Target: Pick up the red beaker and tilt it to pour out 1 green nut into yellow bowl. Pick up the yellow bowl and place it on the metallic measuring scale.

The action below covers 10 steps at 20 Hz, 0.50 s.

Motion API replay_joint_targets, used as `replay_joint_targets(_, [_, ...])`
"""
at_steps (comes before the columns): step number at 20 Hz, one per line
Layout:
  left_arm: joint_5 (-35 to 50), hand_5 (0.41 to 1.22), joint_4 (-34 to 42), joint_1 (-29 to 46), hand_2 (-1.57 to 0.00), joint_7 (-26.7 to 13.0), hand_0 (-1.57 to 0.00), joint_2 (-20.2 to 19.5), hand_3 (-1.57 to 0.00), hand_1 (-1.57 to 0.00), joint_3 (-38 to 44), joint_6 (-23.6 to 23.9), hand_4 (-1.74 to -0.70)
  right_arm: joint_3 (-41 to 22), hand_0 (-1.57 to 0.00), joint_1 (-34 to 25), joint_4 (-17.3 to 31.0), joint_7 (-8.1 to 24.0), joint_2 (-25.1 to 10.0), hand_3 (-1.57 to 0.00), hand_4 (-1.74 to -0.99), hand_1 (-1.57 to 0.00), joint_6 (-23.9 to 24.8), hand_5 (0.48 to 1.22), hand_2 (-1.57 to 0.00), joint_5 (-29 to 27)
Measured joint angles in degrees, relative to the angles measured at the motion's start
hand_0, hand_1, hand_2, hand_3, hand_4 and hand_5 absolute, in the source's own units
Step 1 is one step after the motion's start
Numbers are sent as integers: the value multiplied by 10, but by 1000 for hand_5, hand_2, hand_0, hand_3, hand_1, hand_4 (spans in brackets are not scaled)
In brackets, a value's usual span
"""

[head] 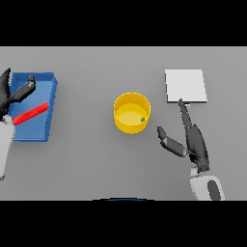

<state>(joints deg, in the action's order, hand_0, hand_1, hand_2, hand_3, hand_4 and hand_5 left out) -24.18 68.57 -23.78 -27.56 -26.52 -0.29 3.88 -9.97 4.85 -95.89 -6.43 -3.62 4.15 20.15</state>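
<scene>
Right robot hand lies open and empty beside the yellow bowl, which holds a green nut, so pouring looks done. Left robot hand is open beside the red beaker in the blue tray; the metallic measuring scale beyond the bowl awaits.

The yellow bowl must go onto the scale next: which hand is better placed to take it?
The right hand. It is open between the yellow bowl and the metallic scale, a fingertip near the scale's edge. The left hand is far off at the blue tray, by the red beaker.
</scene>
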Motion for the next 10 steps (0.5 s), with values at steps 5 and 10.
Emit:
replay_joint_targets(5, [4,664,11,3,-22,11,-26,-1,-21,-21,0,-1,-743,-37,1,-95,23,21,-105,1,-1094,1,-93,677,1,62])
replay_joint_targets(10, [-2,685,17,2,-7,7,-8,0,-6,-6,-6,0,-736,-105,1,-189,59,15,-171,1,-1197,1,-164,677,1,151])
